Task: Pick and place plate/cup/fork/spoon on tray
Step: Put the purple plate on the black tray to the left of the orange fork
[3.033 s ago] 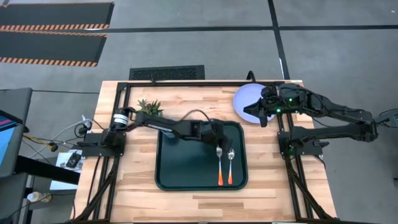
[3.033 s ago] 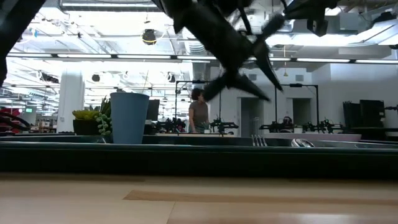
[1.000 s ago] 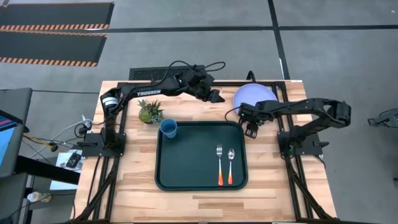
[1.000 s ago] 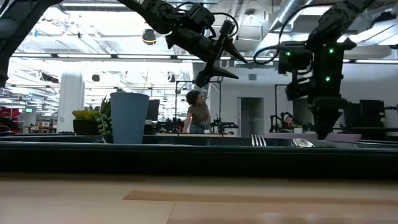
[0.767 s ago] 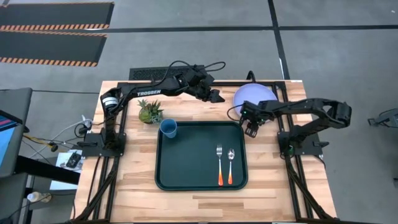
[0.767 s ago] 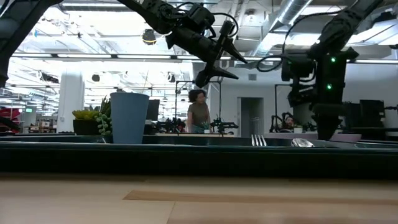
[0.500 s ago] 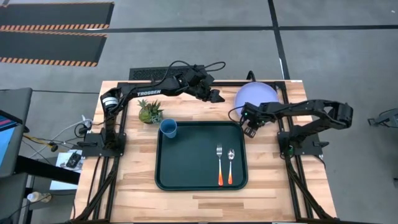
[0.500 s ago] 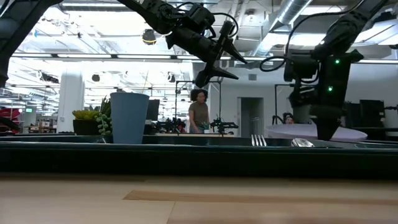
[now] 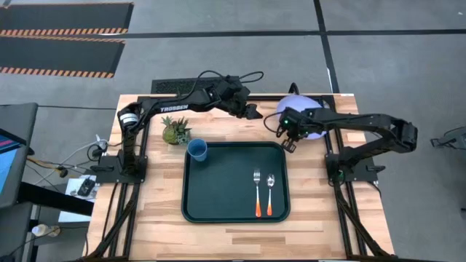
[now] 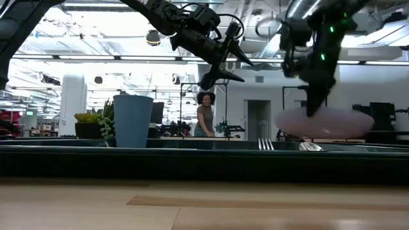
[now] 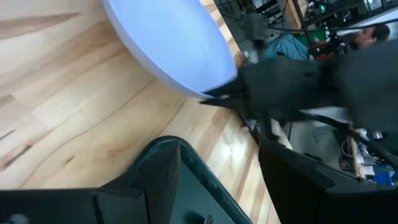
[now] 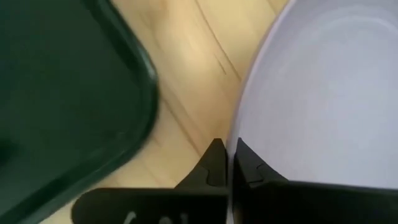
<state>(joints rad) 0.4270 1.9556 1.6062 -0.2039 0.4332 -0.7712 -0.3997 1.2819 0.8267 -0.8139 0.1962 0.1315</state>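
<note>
The lavender-blue plate (image 9: pixel 312 121) is in the air over the table's far right, just beyond the dark green tray (image 9: pixel 218 196). My right gripper (image 9: pixel 287 140) is shut on the plate's rim. The blue cup (image 9: pixel 197 149) stands in the tray's far left corner. The orange-handled fork (image 9: pixel 256 192) and spoon (image 9: pixel 270 192) lie side by side in the tray's right half. My left gripper (image 9: pixel 253 113) hangs open and empty above the table's far edge, left of the plate. My right gripper pinches the plate's rim (image 12: pixel 234 144) between its two fingers, on the side of the plate toward the tray. The fingers (image 10: pixel 311 105) come from above, pointing down. The plate (image 10: pixel 326 122) is lifted clear of the table and tilted.
A small green potted plant (image 9: pixel 175 130) stands on the table left of the tray's far left corner. Bare wood (image 9: pixel 156 196) lies to the left and near side of the tray. A person (image 10: pixel 206 121) stands in the room beyond the table.
My right gripper, shut on the plate's rim, has gone up and a little toward the table's far edge. The plate has been lifted clear of the table and has tilted.
</note>
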